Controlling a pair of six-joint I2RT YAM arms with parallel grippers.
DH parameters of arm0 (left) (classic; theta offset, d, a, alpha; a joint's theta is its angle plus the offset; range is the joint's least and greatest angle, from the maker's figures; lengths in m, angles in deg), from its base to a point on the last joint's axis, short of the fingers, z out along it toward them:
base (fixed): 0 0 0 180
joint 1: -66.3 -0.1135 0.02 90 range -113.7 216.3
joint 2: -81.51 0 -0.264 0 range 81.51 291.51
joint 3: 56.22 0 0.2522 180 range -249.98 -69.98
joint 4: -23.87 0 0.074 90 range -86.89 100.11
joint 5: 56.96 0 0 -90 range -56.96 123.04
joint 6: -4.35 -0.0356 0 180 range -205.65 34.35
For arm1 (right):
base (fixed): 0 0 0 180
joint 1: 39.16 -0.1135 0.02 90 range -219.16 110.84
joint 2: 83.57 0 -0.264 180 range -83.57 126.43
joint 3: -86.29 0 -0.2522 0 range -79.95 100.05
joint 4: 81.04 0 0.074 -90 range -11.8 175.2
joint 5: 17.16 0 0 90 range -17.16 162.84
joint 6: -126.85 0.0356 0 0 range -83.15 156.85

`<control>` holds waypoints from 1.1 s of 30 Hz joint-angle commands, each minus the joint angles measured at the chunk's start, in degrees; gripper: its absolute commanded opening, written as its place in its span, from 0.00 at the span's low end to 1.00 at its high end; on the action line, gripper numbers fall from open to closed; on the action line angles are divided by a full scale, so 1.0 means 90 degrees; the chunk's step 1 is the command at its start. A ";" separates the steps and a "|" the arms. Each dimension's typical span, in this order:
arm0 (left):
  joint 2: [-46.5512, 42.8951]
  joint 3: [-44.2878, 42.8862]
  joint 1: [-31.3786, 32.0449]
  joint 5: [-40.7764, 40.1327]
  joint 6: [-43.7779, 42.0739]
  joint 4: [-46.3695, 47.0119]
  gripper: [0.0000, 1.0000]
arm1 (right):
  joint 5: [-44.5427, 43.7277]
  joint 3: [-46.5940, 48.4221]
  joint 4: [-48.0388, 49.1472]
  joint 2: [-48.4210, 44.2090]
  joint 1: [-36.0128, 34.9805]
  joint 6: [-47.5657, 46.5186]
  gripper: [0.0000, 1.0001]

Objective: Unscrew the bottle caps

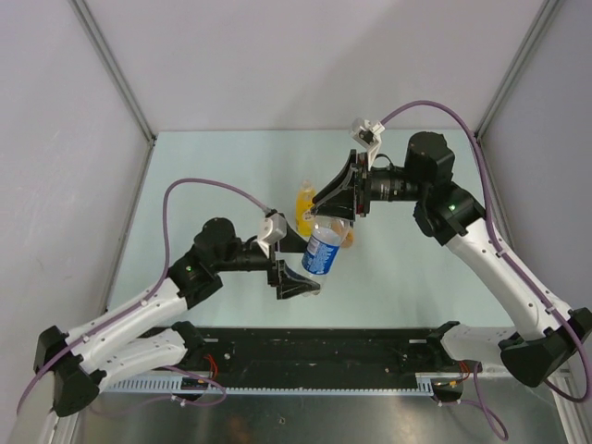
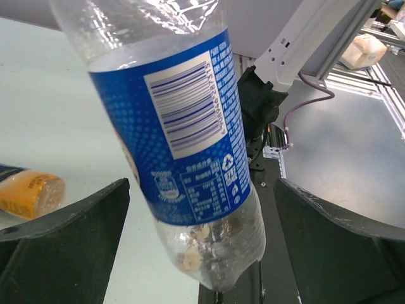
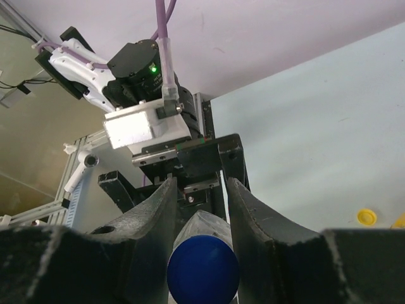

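From above: clear bottle point(image 1: 322, 252) with blue label, tilted at centre, off the table point(image 1: 231, 166), between right gripper point(image 1: 329, 218) at 12 o'clock and left gripper point(image 1: 303, 280) at 7; yellow bottle point(image 1: 304, 208) lying at 11. Left wrist: see-through base, jaws apart beside it; orange bottle point(image 2: 28, 193) lying at 9. Right wrist: jaws clamped on blue cap point(image 3: 202, 271); yellow cap point(image 3: 366, 217) at 3.

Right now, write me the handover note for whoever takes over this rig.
Left gripper: open, fingers flank the clear bottle near its base, not touching.
Right gripper: shut on the clear bottle's cap end, carrying it above the table.
Blue cap is on it. Yellow cap lies loose on the table, yellow bottle lies on its side.
Done: yellow cap off. Left: blue cap; white cap not in view.
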 commanded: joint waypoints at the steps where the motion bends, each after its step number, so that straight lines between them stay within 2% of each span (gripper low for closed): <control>1: 0.0202 -0.0335 0.0141 0.0196 -0.0174 0.0375 0.99 | -0.0020 0.0009 0.0364 0.0005 -0.0062 0.0088 0.00; 7: 0.0418 -0.0255 0.0185 0.0084 -0.0183 0.0401 0.99 | -0.0163 -0.0023 0.0451 -0.0091 -0.0063 0.0118 0.00; 11: 0.0489 -0.0186 0.0211 0.0046 -0.0189 0.0402 0.93 | -0.0222 -0.0030 0.0542 -0.0149 -0.0063 0.0144 0.00; 13: 0.0489 -0.0143 0.0230 0.0026 -0.0204 0.0402 0.85 | -0.0256 -0.0025 0.0570 -0.0149 -0.0065 0.0149 0.00; 17: 0.0490 -0.0088 0.0251 -0.0044 -0.0208 0.0402 0.61 | -0.0386 -0.0026 0.0596 -0.0159 -0.0069 0.0166 0.00; 20: 0.0490 -0.0008 0.0256 -0.0179 -0.0183 0.0402 0.49 | -0.0419 -0.0032 0.0700 -0.0198 -0.0065 0.0222 0.06; 22: 0.0486 0.0053 0.0254 -0.0306 -0.0171 0.0402 0.43 | -0.0512 -0.0033 0.0795 -0.0234 -0.0061 0.0296 0.16; 24: 0.0461 0.0124 0.0258 -0.0475 -0.0159 0.0382 0.38 | -0.0631 -0.0038 0.0880 -0.0280 -0.0075 0.0358 0.29; 30: 0.0244 0.0280 0.0263 -0.1080 -0.0221 0.0139 0.29 | -0.1021 -0.0174 0.1169 -0.0498 -0.0071 0.0525 0.74; 33: 0.0130 0.0319 0.0266 -0.1500 -0.0281 -0.0090 0.26 | -0.1216 -0.0232 0.1268 -0.0601 -0.0076 0.0590 0.91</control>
